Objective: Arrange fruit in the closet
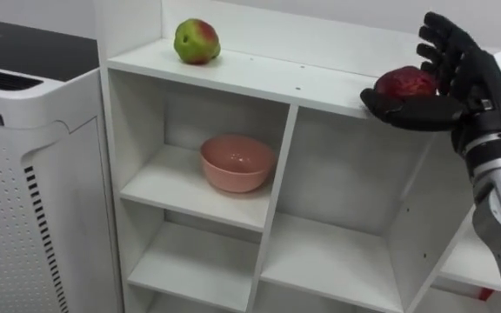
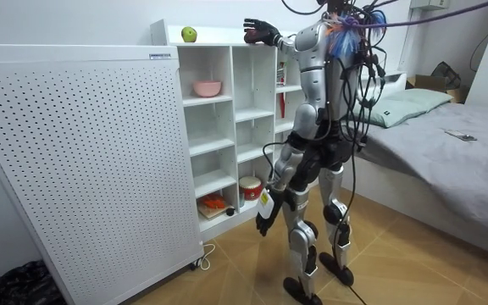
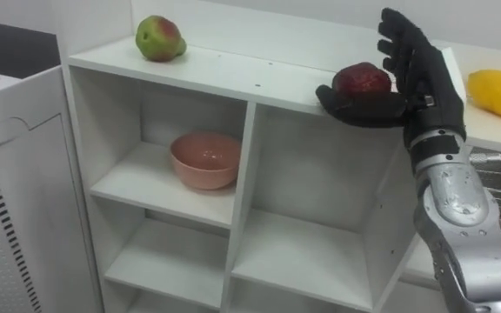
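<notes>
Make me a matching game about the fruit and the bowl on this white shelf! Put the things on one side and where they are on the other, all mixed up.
Things:
1. green apple
2. red apple
3. pink bowl
4. yellow fruit

Places:
A. in a compartment under the top board
B. between the thumb and fingers of the robot's right hand
C. on the top board, near its left end
D. on the top board, to the right of the hand

Pairs: 1-C, 2-B, 3-A, 4-D
</notes>
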